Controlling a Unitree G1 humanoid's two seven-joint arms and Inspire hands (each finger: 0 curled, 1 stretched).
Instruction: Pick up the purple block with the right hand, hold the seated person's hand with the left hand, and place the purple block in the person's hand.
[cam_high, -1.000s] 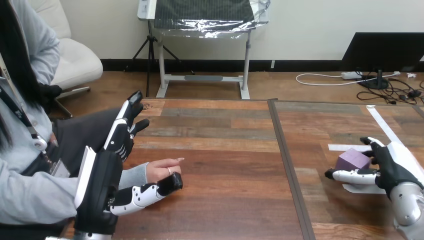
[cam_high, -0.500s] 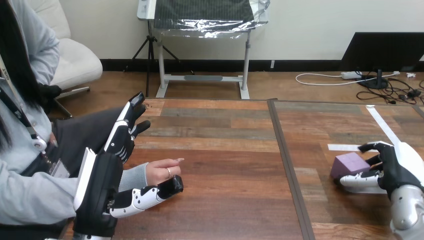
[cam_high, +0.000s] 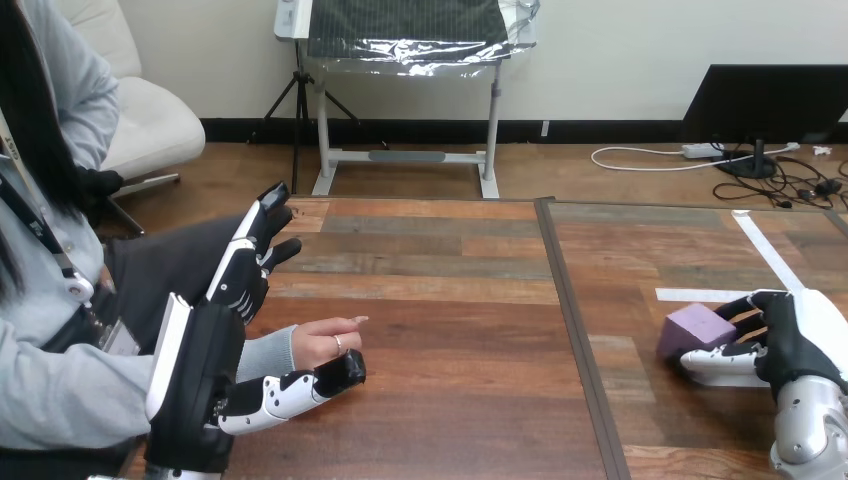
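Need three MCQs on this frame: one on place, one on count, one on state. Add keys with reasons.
1. Where is the purple block?
A at the table's far edge
B at the table's right part, at the right hand
C at the table's left edge

2. How many blocks show?
A one
B two
C three

3. The left hand is:
A fisted
B curled round a block
C open, fingers straight

Key:
1 B: the block lies between the right hand's thumb and curled fingers.
2 A: the purple one is the sole block at the table.
3 C: its fingers point up, straight, beside the person's hand.
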